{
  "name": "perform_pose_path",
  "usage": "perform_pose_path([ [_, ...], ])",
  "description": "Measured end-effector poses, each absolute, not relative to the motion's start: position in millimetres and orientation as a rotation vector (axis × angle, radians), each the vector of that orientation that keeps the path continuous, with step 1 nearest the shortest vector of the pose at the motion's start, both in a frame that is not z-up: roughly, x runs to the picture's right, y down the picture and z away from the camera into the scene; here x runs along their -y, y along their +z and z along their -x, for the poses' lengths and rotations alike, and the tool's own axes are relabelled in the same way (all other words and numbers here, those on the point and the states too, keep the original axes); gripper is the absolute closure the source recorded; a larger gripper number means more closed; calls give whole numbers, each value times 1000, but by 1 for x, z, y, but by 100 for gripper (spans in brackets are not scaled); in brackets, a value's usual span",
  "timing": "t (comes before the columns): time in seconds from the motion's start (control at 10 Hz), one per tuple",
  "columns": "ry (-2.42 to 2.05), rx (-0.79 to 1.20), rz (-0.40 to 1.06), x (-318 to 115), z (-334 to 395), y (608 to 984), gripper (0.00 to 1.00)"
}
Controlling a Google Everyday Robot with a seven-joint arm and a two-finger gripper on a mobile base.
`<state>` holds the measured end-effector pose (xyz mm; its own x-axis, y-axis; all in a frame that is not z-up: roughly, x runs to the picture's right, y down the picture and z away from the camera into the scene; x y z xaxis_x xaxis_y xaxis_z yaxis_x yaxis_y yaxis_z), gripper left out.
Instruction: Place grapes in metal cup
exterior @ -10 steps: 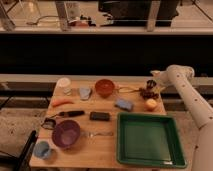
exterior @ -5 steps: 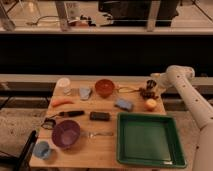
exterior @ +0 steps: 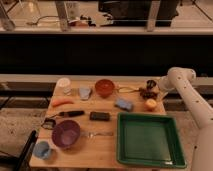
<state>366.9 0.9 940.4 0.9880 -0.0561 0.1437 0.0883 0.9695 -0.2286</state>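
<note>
Our arm bends in from the right, gripper [exterior: 151, 86] down near the grapes [exterior: 144, 93]; we cannot tell its grip. The orange bowl [exterior: 105, 93] sits left of it.

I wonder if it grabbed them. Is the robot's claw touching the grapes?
Cannot tell. In the camera view the pale gripper shows just right of the dark grapes at a far corner of the table.
</note>
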Motion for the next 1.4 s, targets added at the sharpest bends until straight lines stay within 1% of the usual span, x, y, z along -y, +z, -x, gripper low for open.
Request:
perform_pose_path([
  [0.2, -64, 138, 242, -3, -371, 943, 36],
  [0.4, -62, 147, 249, -5, -371, 944, 43],
  [0.9, -66, 181, 265, -9, -361, 939, 43],
  [1.4, -43, 232, 332, -27, -356, 941, 43],
])
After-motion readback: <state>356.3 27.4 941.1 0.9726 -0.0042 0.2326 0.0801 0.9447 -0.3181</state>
